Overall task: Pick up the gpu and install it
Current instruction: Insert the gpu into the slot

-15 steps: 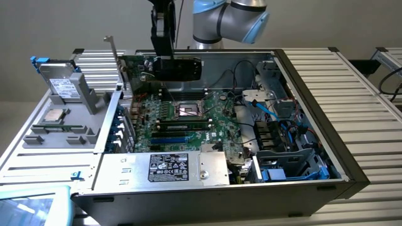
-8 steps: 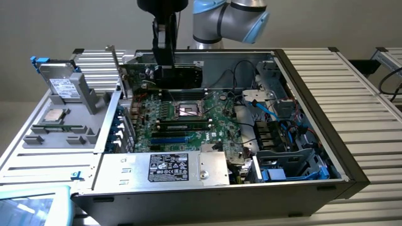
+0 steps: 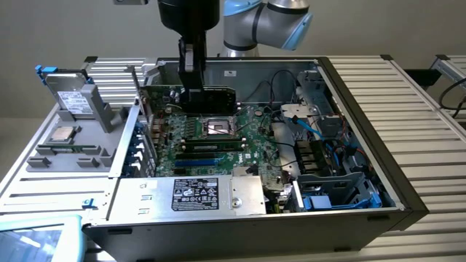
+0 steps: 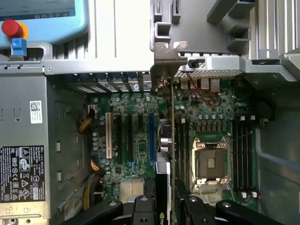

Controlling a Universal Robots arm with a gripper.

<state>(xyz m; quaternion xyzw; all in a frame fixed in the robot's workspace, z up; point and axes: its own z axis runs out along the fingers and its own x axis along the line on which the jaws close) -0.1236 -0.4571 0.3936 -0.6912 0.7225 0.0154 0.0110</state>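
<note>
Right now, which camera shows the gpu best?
The exterior view. It shows the gpu side-on, black fan block and green card, held upright by the gripper over the motherboard. The wrist view sees it edge-on: a thin green line ending at its silver bracket.

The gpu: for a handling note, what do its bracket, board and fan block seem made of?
On the gpu, the thin silver bracket looks like bare sheet metal: grey, dull sheen, bent tab. The small green circuit board looks like lacquered fibreglass laminate, probably. The black fan block seems matte plastic, possibly painted metal.
</note>
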